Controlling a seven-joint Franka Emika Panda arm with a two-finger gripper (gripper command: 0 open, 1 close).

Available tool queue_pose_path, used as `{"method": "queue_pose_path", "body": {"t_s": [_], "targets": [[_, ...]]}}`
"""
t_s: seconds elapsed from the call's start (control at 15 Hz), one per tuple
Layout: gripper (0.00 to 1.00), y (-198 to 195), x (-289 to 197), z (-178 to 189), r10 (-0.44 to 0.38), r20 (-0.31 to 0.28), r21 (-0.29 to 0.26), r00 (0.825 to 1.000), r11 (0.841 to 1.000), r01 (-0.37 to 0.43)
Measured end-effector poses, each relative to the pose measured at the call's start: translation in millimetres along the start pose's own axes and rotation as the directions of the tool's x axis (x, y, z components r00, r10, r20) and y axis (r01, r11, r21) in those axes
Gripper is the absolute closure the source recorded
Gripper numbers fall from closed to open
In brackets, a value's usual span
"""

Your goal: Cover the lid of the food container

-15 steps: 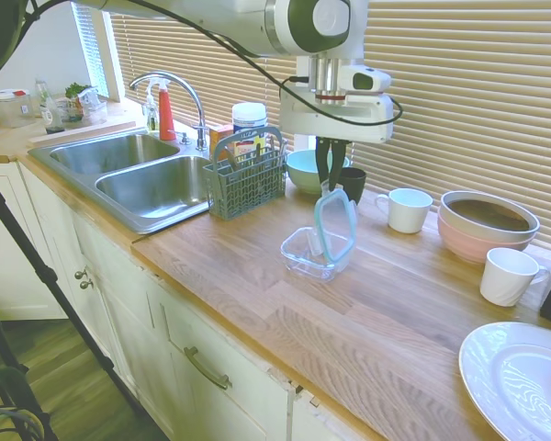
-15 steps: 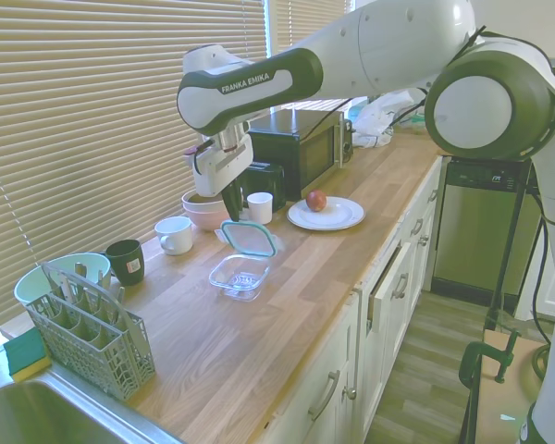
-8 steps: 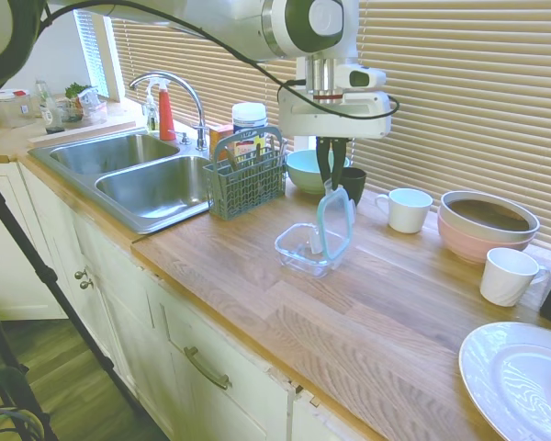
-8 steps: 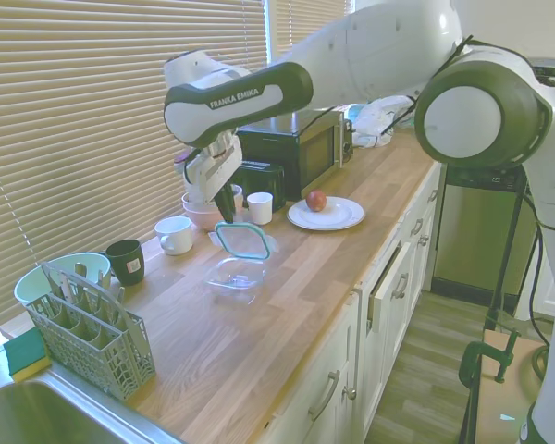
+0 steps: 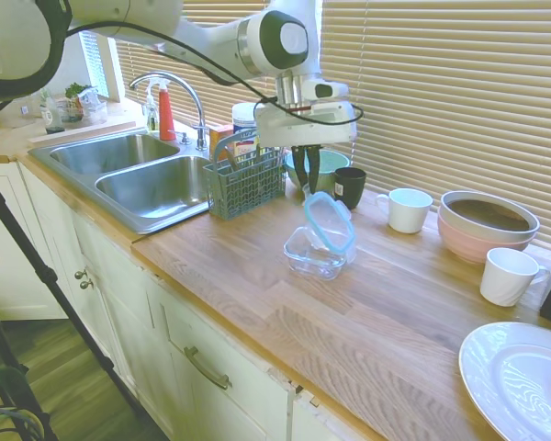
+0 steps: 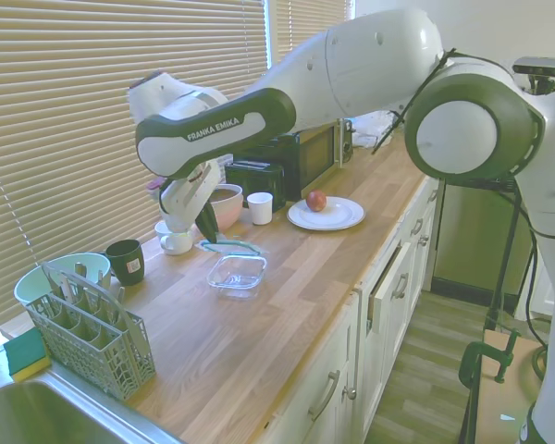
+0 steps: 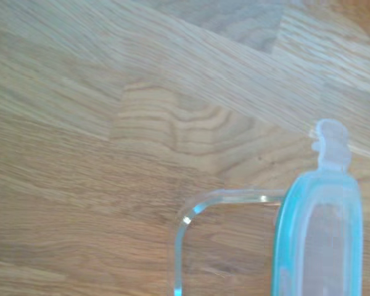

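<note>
Since a second ago, the arm has swung toward the sink side and the lid (image 5: pixel 330 223) has tipped over. It hung almost straight up and down then; now it leans across the food container (image 5: pixel 315 254), partly flat. The container looks close to the spot it was in a second ago.

The gripper (image 5: pixel 307 186) has its fingers (image 5: pixel 301 175) clenched on the top edge of the lid, at about 11 o'clock on the lid in the first outside view. From the fingers, the lid slopes down toward 4 o'clock, and its low edge sits near or on the far rim of the container. In the second outside view the lid (image 6: pixel 229 246) looks nearly flat and hovers just above the container (image 6: pixel 237 272), with the held edge higher. The wrist view shows the teal rim of the lid (image 7: pixel 319 237) next to one clear corner of the container (image 7: pixel 191 216), so the two are not lined up yet.

The container rests on the wooden tabletop (image 5: pixel 386 312), between the grey cutlery basket (image 5: pixel 243 179) and the white cup (image 5: pixel 408 209).

The next move likely needs the held edge lowered and slid over, so all four corners match.
</note>
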State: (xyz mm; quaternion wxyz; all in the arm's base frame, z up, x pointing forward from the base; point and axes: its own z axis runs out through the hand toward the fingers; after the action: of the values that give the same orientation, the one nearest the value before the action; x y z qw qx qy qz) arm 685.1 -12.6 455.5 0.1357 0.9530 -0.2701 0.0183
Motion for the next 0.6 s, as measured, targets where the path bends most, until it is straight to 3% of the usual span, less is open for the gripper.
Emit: {"method": "queue_pose_path", "body": {"t_s": [0.6], "targets": [[1.0, -22, -21, 53, -0.058, -0.006, -0.073, 0.998, 0.996, 0.058]]}}
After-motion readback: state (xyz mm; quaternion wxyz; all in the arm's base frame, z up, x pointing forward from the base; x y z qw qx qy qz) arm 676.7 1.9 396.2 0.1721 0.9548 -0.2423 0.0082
